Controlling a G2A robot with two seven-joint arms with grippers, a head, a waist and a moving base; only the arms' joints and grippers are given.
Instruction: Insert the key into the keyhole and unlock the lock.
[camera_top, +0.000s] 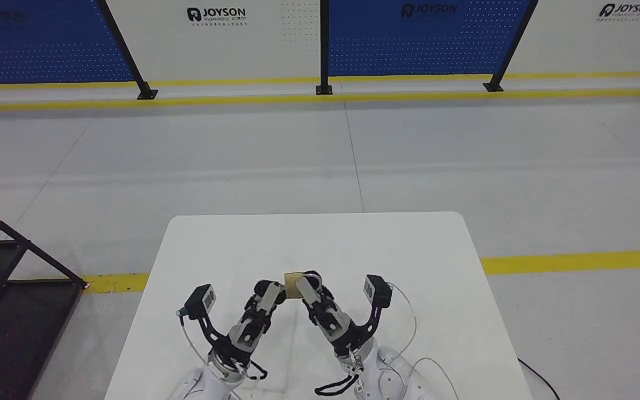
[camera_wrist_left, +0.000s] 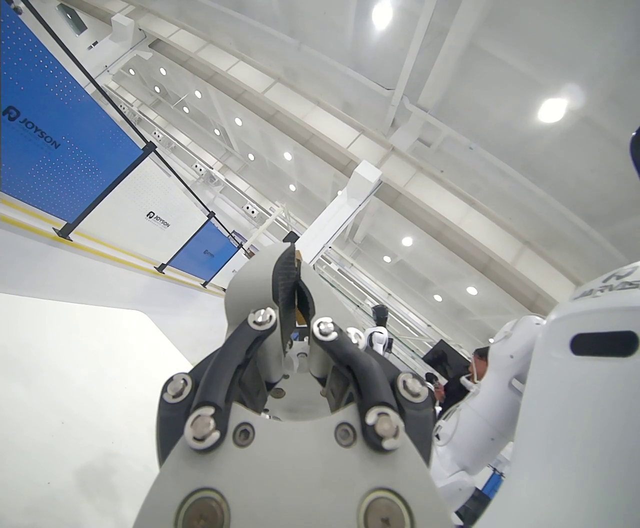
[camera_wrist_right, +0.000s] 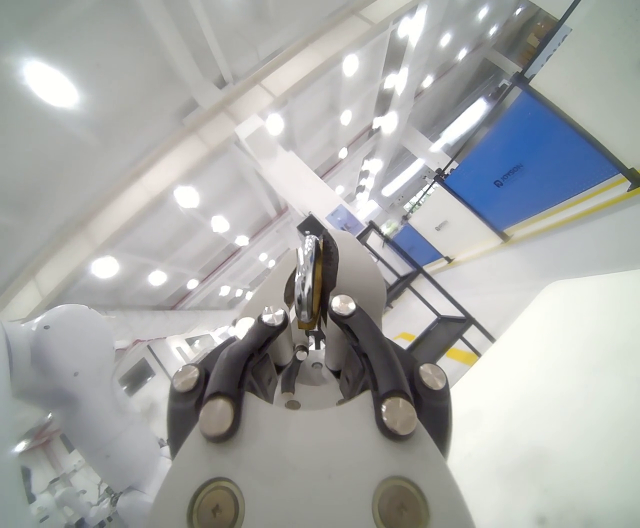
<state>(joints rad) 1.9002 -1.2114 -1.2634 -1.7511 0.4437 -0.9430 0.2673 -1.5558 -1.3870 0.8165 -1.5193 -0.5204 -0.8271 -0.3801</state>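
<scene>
Right wrist view, closest in: the right gripper (camera_wrist_right: 316, 245) is pinched on a brass padlock (camera_wrist_right: 306, 287), whose silver shackle stands up between the pads. Left wrist view: the left gripper (camera_wrist_left: 292, 265) is pressed together on something thin, likely the key (camera_wrist_left: 298, 257), though too little shows to be sure. Top view adds what neither wrist camera gives: both grippers sit over the near middle of the white table (camera_top: 400, 250), tips almost nose to nose, with the padlock between them. Judging from this, the key lies straight across from the padlock, its length along the line joining the tips. The keyhole is hidden. Beyond the table are grey floor (camera_top: 300, 160) and blue barrier panels (camera_top: 420, 35).
</scene>
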